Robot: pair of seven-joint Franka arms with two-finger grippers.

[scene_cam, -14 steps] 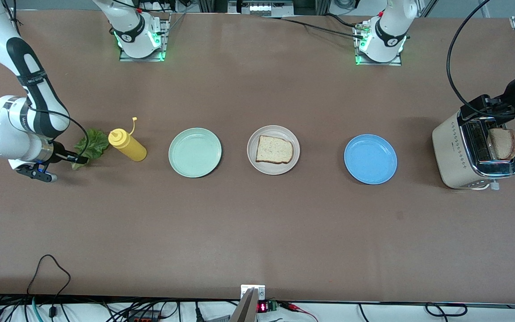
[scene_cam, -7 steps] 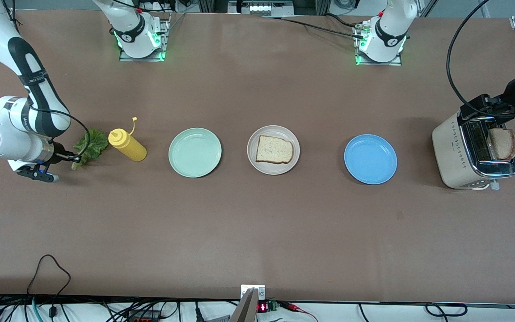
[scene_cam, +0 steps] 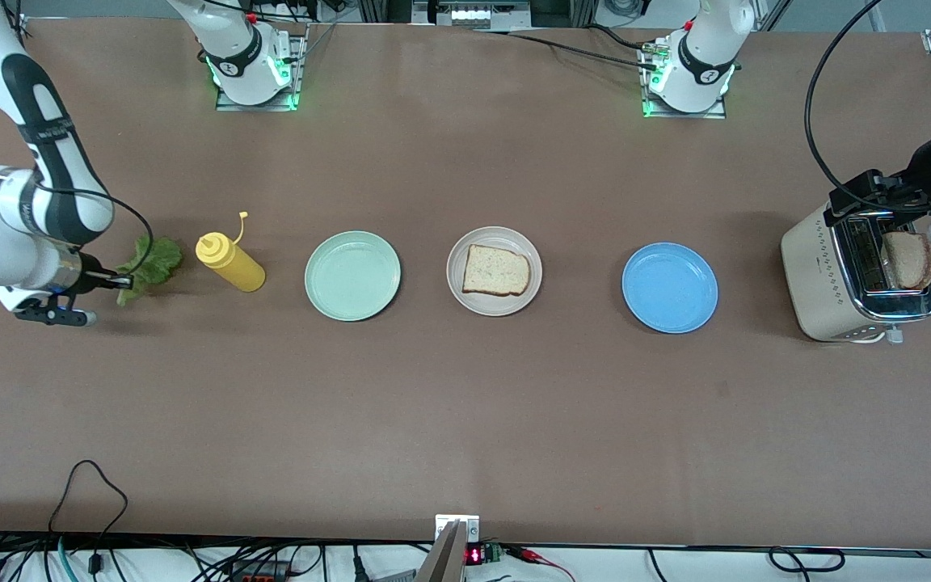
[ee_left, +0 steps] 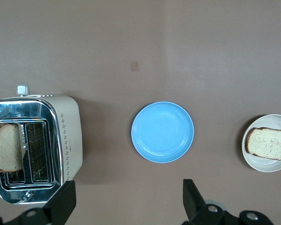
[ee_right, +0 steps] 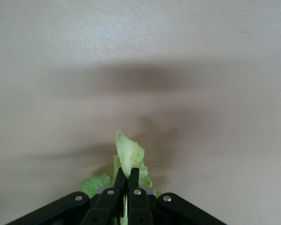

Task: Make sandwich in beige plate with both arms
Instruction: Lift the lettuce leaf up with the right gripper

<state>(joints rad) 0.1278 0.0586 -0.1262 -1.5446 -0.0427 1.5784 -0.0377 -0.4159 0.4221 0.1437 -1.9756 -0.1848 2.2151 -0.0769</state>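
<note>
Lettuce (scene_cam: 150, 260) lifted — right gripper (scene_cam: 121, 281) clamped.

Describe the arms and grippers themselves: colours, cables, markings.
Both arms have glossy white shells with black joint bands and loose black cables. Their white bases sit on metal plates, glow green, and carry a small dark round mark. The right gripper is black, with slim fingers fastened by silver screws; the left gripper has broad black fingers. The right arm's wrist shows a metallic ring.

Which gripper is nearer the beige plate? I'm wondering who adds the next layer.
Roughly equal. The right gripper, shut on the lettuce, and the open left gripper, over the toaster, are at opposite table ends.
</note>
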